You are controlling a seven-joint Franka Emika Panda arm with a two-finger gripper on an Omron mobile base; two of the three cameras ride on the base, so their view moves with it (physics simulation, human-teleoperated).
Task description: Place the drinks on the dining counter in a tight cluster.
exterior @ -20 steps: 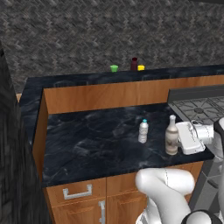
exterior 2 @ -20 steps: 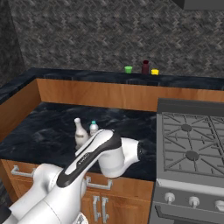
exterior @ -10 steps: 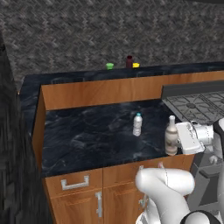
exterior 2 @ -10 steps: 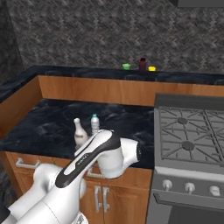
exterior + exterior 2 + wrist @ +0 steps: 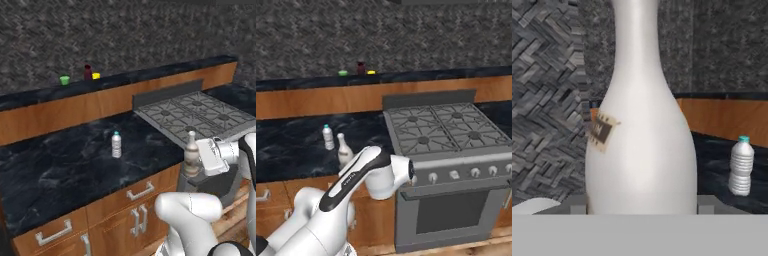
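Observation:
My gripper (image 5: 196, 159) is shut on the slim tan bottle (image 5: 190, 154) with a white neck and holds it upright in the air by the stove's front left corner. In the hand view that bottle (image 5: 642, 135) stands between my fingertips (image 5: 707, 203). The right base view shows the same bottle (image 5: 344, 150) just behind my arm. The short clear bottle (image 5: 116, 144) with a light-blue cap stands alone on the lower black counter (image 5: 60, 170), also in the right base view (image 5: 328, 137) and the hand view (image 5: 741, 166). The dark maroon bottle (image 5: 88, 71) stands on the raised dining counter (image 5: 150, 75) at the back.
A green cup (image 5: 64, 79) and a yellow thing (image 5: 96, 76) flank the maroon bottle. A gas stove (image 5: 195, 117) with dark grates sits right of the lower counter. Its oven front (image 5: 456, 210) faces me. Drawers and doors with metal handles (image 5: 140, 191) run below the counter.
The whole picture has shifted left as the base turned to the right, so the stove has come into full view. The tan bottle has stayed in my gripper.

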